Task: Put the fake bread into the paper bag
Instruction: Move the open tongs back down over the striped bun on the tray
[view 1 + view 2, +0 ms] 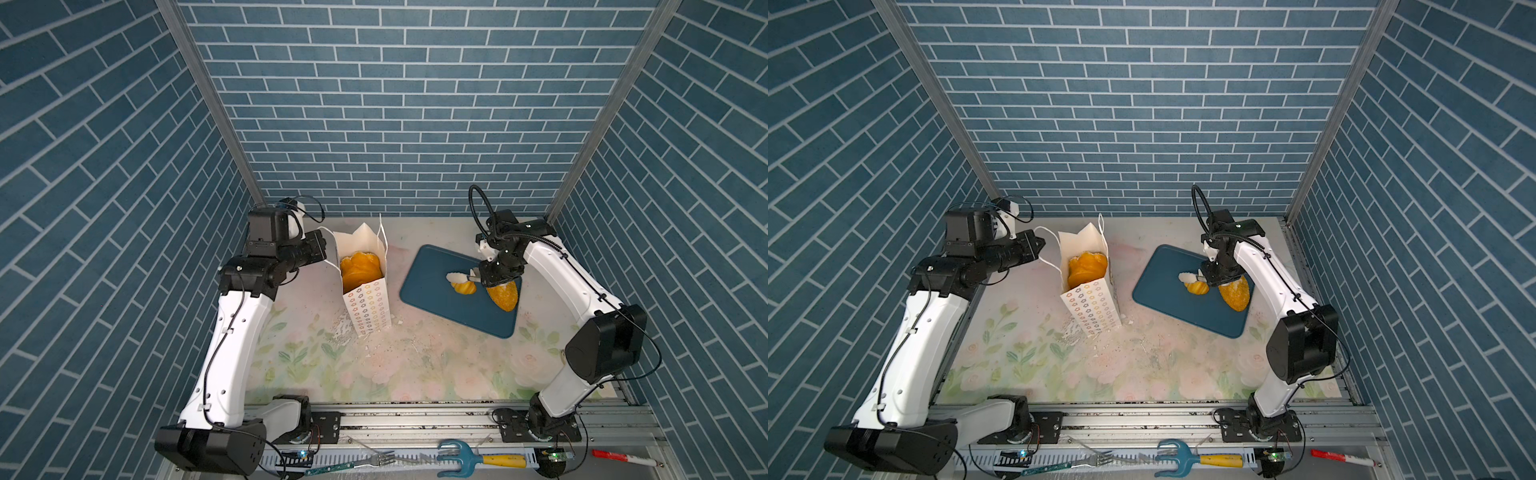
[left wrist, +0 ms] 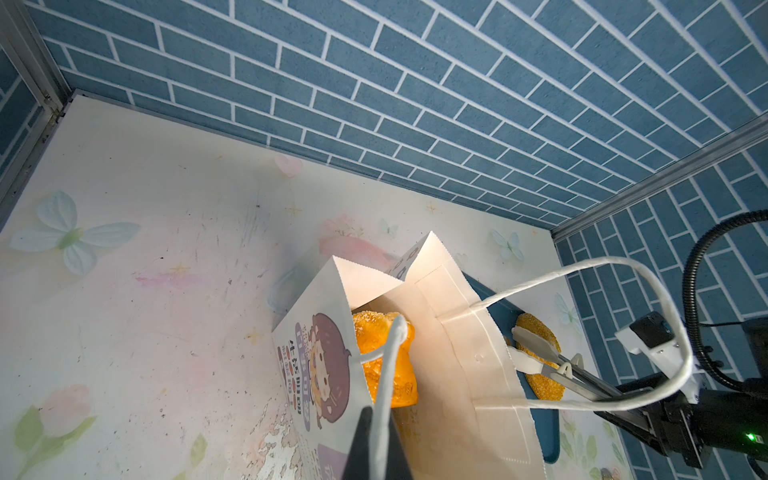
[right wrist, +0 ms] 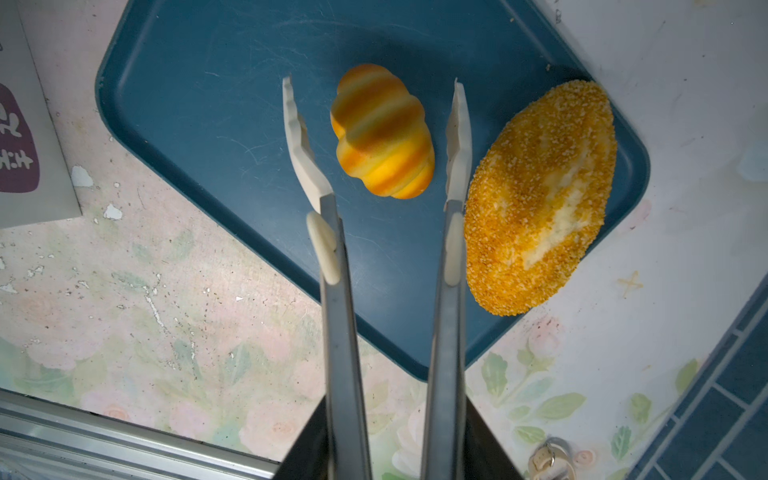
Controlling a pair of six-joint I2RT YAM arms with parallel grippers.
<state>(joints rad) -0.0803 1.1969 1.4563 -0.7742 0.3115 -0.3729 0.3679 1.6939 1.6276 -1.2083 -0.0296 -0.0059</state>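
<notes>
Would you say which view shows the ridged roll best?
The right wrist view: the ridged roll lies unobstructed on the blue tray, between the open tongs' tips. In both top views it is small, at the tongs' tips. The left wrist view mostly hides it behind the paper bag.

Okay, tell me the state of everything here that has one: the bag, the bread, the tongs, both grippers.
paper bag: upright, open, bread inside
left gripper: shut on cord handle
right gripper: part open, holding tongs
tongs: open, tips astride ridged roll
ridged roll: loose on tray
crumb-coated bun: on tray, overhanging edge
</notes>
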